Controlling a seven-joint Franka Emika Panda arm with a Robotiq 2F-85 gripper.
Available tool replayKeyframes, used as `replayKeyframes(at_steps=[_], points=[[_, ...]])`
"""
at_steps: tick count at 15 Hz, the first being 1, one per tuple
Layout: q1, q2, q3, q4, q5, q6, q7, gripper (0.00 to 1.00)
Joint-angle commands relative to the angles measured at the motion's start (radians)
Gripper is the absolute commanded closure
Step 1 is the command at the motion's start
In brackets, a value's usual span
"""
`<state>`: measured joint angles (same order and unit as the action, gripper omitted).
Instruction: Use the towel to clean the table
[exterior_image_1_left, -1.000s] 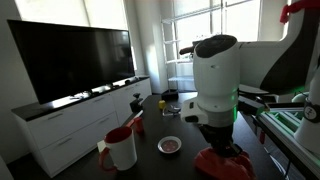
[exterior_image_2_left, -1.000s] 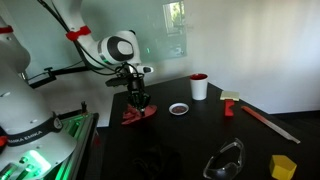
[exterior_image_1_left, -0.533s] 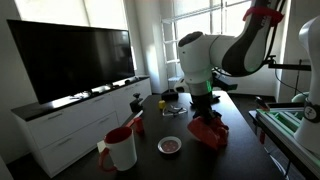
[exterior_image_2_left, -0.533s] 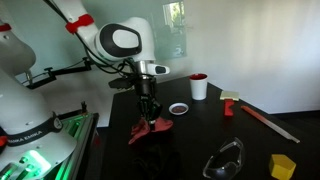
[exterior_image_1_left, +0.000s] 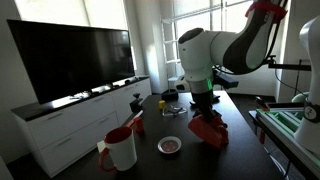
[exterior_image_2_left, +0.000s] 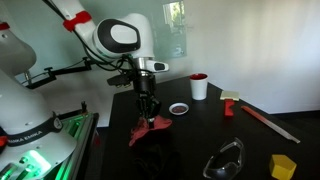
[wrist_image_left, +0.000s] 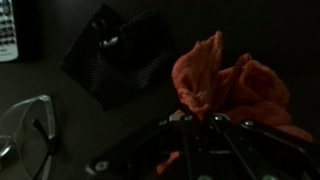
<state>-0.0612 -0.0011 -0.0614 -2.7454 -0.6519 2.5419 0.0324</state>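
A: Where is the towel (exterior_image_2_left: 150, 128)?

B: Bunched up under the jaws, which are clamped on its top folds. Its lower folds seem to rest on the dark desk (exterior_image_2_left: 205, 135).

A: Which way does it run?

B: It is crumpled, so the long axis is loose. In an exterior view it trails from the jaws down towards the picture's left, one corner pointing at the desk edge by the robot's base. In the wrist view the towel (wrist_image_left: 228, 88) fans out past the dark fingers.

A: What is close to it?

B: A small bowl (exterior_image_2_left: 179, 108) sits just beside it, and a white mug (exterior_image_2_left: 199, 86) stands beyond that. The glasses (exterior_image_2_left: 225, 160) lie well apart, nearer the camera, and a yellow block (exterior_image_2_left: 283, 165) is also well away from it, by the corner.

A: Any free surface?

B: Bare desk shows between the towel and the glasses. The base-side edge is near the trailing corner.
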Motion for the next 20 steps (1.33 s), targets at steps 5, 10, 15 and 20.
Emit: replayKeyframes(at_steps=[5,10,15,20], points=[[0.116,0.011,0.112,-0.002,-0.026,-0.023,0.121,0.98],[0.143,0.013,0.129,-0.002,-0.024,-0.022,0.131,0.98],[0.071,0.000,0.048,0.002,-0.080,-0.011,0.097,0.98],[-0.003,-0.037,-0.021,-0.029,-0.184,-0.007,0.101,0.98]])
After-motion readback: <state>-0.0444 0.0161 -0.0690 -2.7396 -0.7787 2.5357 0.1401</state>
